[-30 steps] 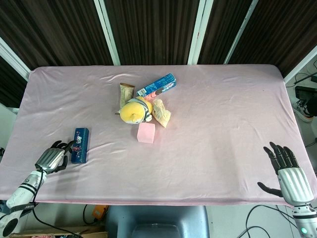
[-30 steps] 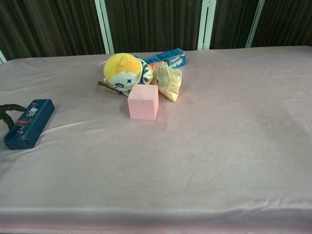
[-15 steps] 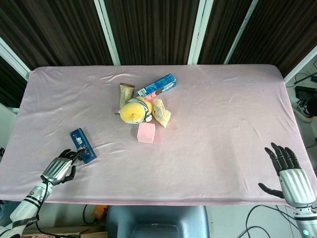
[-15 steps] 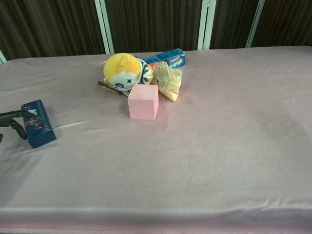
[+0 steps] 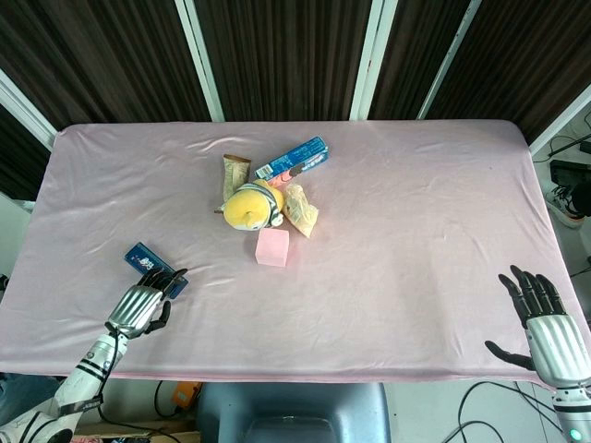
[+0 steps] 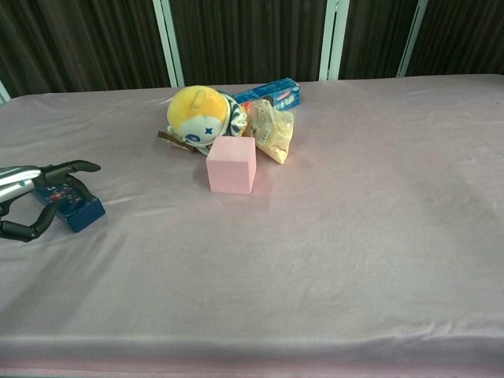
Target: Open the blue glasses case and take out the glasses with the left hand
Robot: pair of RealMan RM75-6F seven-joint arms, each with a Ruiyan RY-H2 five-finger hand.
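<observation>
The blue glasses case [image 5: 151,266] lies closed on the pink tablecloth [image 5: 397,231] near the table's front left edge, turned at a slant, with its near end under the fingers of the left hand [image 5: 140,309]. From the head view the fingers reach over that end; the chest view shows them curved and spread above and beside the case [image 6: 75,209], thumb low on the near side, but whether they actually grip it cannot be told from either view. Only the head view shows the right hand [image 5: 545,323], at the front right corner, fingers apart and holding nothing. Well apart from the case, mid-table, sit a pink cube [image 5: 272,247], a yellow plush toy [image 5: 249,207], a snack bag [image 5: 301,209], a brown wrapper [image 5: 235,173] and a blue toothpaste box [image 5: 293,158]. The chest view hides most of the brown wrapper behind the plush.
</observation>
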